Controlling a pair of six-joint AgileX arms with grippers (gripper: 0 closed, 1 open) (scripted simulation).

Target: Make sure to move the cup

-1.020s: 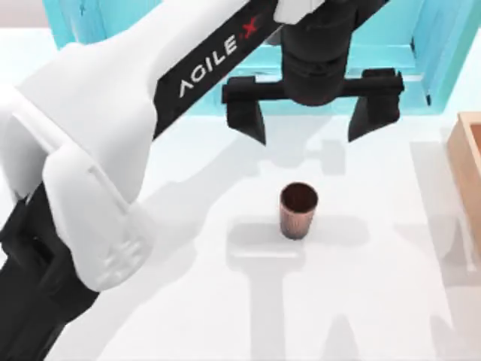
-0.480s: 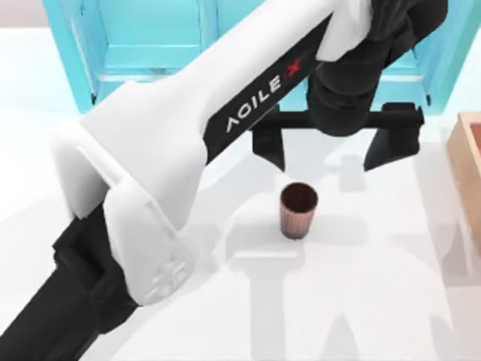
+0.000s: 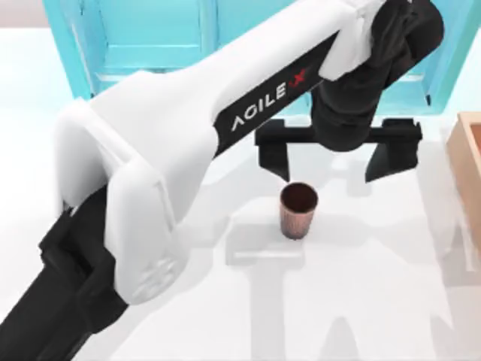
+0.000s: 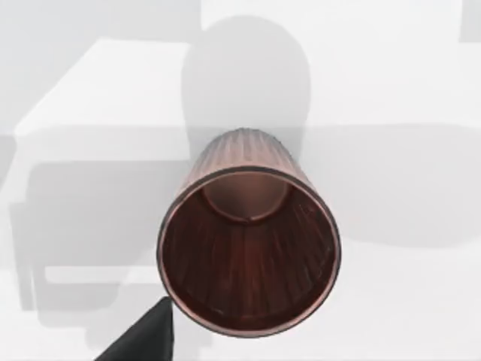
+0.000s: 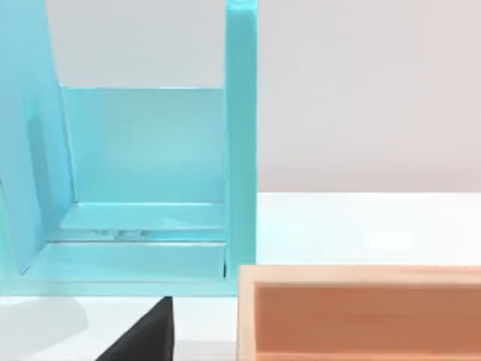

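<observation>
The cup (image 3: 299, 210) is a small copper-brown ribbed tumbler standing upright on the white table near the middle. My left gripper (image 3: 336, 160) hangs open above and just behind it, one black finger (image 3: 275, 161) close to the cup's rim, the other farther right. The left wrist view looks down into the cup (image 4: 248, 248), with one dark fingertip (image 4: 150, 338) beside its rim. Nothing is between the fingers.
A turquoise cabinet (image 3: 150, 37) stands along the back edge. A tan wooden box (image 3: 470, 162) sits at the right edge, and the right wrist view shows that box (image 5: 361, 312) beside the cabinet (image 5: 240, 150). My left arm spans the table's left half.
My left gripper has moved right and nearer to the cup, its fingers now straddling the space just behind the rim. The cup has stayed in place.
</observation>
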